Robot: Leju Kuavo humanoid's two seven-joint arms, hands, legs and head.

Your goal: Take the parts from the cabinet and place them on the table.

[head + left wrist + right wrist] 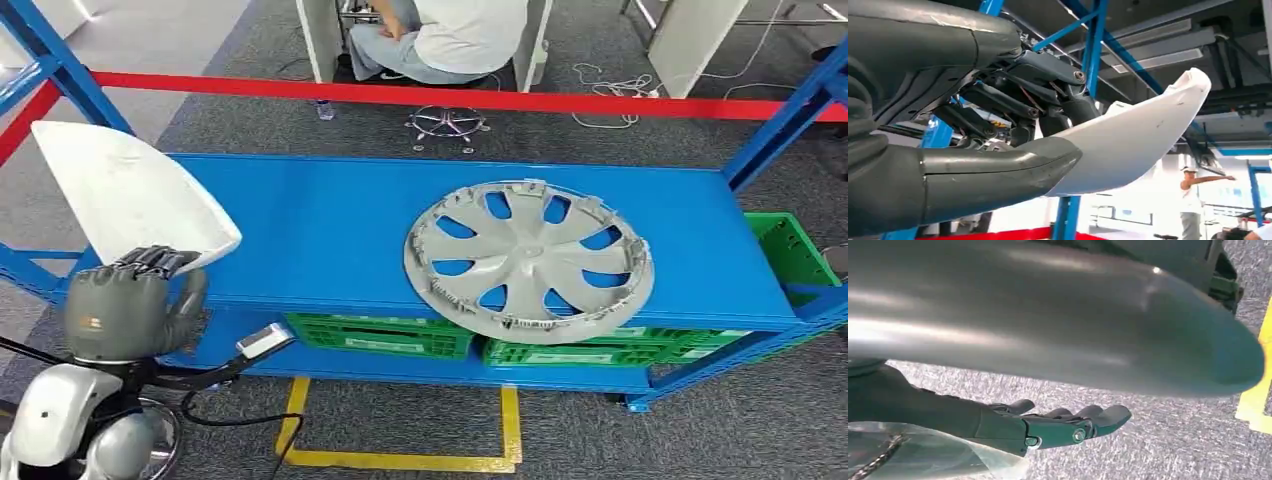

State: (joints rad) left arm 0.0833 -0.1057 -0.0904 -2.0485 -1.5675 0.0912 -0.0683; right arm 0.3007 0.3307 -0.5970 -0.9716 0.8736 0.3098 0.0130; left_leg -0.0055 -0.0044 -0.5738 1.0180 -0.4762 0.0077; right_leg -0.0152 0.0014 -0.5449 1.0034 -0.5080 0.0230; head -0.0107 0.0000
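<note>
The left hand (128, 305) is holding a white cover (130, 190) off the left end of the blue shelf (320, 230), fingers (998, 102) on top and thumb beneath pinching its lower rim. Its long axis is slanting up and leftward, away from the shelf. A grey hubcap (528, 260) is lying flat toward the shelf's right front edge. The right hand (1048, 427) is hanging over carpet, fingers stretched out, holding nothing.

Smooth white plastic-looking shell part (130, 190) with faint scuffs, matt grey plastic-looking hubcap (528, 259), painted blue metal shelf (330, 230) with slight sheen, green plastic crates (380, 335), rough grey carpet floor (420, 420), satin dark grey left hand (130, 305), glossy right hand (1048, 427)
</note>
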